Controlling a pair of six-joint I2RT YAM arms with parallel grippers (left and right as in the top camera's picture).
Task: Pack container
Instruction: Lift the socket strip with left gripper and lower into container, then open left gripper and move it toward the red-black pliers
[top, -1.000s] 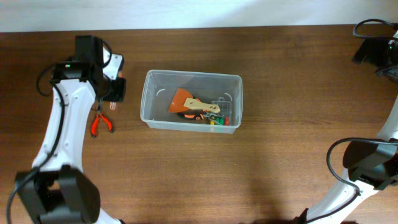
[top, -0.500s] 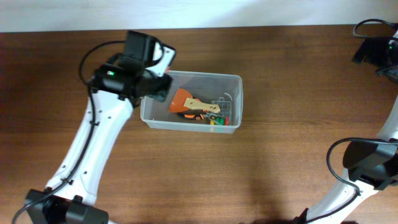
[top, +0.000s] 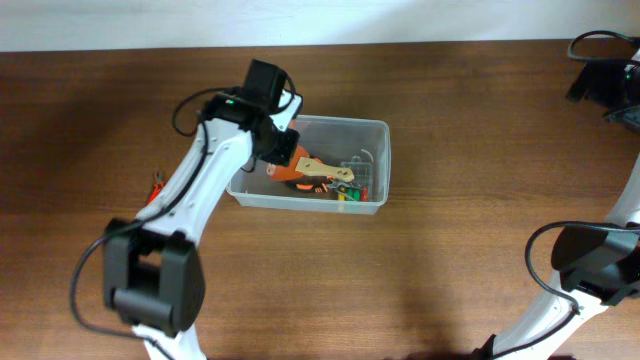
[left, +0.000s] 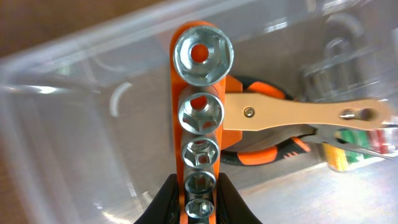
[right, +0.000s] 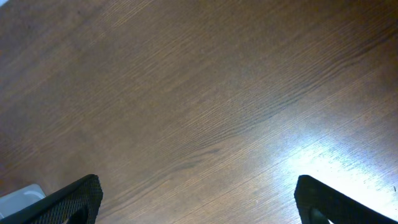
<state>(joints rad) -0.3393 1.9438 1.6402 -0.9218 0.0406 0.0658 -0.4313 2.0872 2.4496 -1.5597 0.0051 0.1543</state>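
The container (top: 310, 121) is a clear plastic tub at the table's middle, and it also shows in the left wrist view (left: 81, 124). My left gripper (top: 280, 150) is over its left end, shut on an orange rail of metal sockets (left: 199, 112), with the fingers (left: 198, 200) clamping the rail's near end. Below the rail in the tub lie a wooden-handled tool (left: 298, 117) and black-and-orange handles (left: 261, 152). My right gripper (right: 198, 199) is open and empty over bare wood at the far right back (top: 610, 85).
A small clear case of coloured bits (top: 358, 187) lies at the tub's right end. Red-handled pliers (top: 155, 184) lie on the table left of the tub, partly hidden by my left arm. A white wall edge runs along the back.
My left arm has swung right, from beside the red pliers to over the tub's left end. The right arm has not moved.
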